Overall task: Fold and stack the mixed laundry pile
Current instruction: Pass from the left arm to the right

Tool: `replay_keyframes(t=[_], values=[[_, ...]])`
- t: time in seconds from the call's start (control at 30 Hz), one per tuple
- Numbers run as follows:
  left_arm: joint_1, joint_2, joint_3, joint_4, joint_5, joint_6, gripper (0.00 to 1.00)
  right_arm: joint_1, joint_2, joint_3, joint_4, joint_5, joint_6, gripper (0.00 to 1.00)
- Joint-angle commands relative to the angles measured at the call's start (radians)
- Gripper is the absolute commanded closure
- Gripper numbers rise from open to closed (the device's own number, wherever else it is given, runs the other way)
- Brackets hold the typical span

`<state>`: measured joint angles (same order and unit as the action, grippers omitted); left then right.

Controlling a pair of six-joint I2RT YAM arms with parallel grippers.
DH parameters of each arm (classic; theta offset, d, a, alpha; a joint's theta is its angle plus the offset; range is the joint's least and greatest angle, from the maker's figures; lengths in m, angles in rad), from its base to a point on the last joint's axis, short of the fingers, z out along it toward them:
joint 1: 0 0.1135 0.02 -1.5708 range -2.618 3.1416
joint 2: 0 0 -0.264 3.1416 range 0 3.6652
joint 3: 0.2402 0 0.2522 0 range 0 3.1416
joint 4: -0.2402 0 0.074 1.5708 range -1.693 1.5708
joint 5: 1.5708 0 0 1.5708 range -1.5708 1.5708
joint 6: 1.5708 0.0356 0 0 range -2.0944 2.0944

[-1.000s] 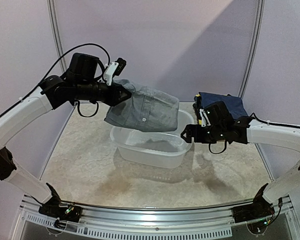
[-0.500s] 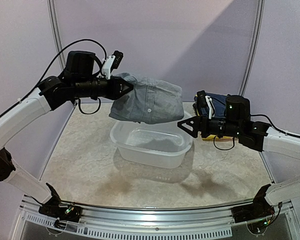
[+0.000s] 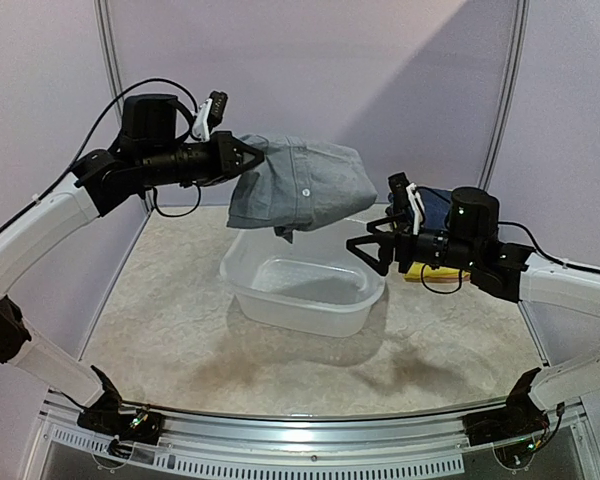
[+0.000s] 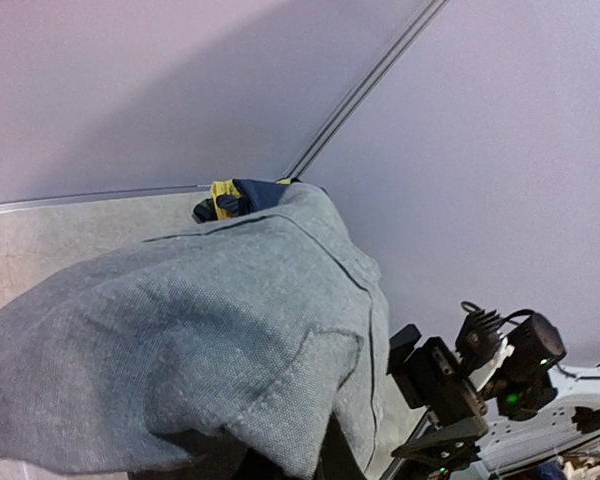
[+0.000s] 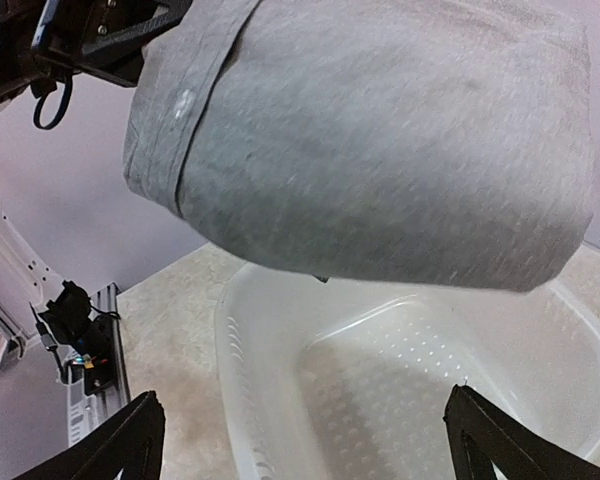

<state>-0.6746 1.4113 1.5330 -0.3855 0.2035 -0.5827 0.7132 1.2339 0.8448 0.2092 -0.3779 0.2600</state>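
Observation:
Clear above the white basin (image 3: 298, 308) hangs a grey garment (image 3: 305, 185) from the mixed laundry pile, with a white button on its band. My left gripper (image 3: 252, 158) is shut on its left end; in the left wrist view the grey cloth (image 4: 200, 340) hides the fingers. My right gripper (image 3: 370, 252) is open and empty, just right of the garment's lower edge and pointing at it. In the right wrist view its fingertips (image 5: 148, 405) frame the basin (image 5: 270, 400) under the grey cloth (image 5: 380, 140). Navy (image 3: 438, 200) and yellow (image 3: 413, 272) clothes lie stacked behind the right arm.
The basin stands mid-table on the beige mat (image 3: 180, 330) and looks empty inside. Purple walls with metal posts (image 3: 502, 100) close the back and sides. A metal rail (image 3: 300, 425) runs along the near edge by the arm bases.
The left arm has lifted the grey garment higher, fully out of the basin. The right arm has swung left and turned its wide-open jaws toward the garment.

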Motion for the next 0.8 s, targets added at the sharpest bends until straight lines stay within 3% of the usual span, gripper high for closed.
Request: replay_keyframes(t=[0.0,0.23,0.53,0.67,0.77], values=[[0.046,-0.053,-0.054,0.191,0.078,-0.242,1.0,-0.003,0.057,0.0,0.09,0.017,-0.174,0.01],[0.09,-0.071,-0.218,0.54,0.107,-0.532,1.0,0.028,0.154,0.045,0.233,-0.094,-0.132,0.01],[0.09,0.002,-0.345,0.844,0.079,-0.718,1.0,0.154,0.345,0.166,0.386,0.133,0.04,0.05],[0.089,0.04,-0.375,0.925,0.075,-0.776,1.0,0.205,0.42,0.204,0.44,0.324,0.1,0.05],[0.087,0.06,-0.383,0.961,0.08,-0.797,1.0,0.22,0.464,0.248,0.447,0.431,0.14,0.13]])
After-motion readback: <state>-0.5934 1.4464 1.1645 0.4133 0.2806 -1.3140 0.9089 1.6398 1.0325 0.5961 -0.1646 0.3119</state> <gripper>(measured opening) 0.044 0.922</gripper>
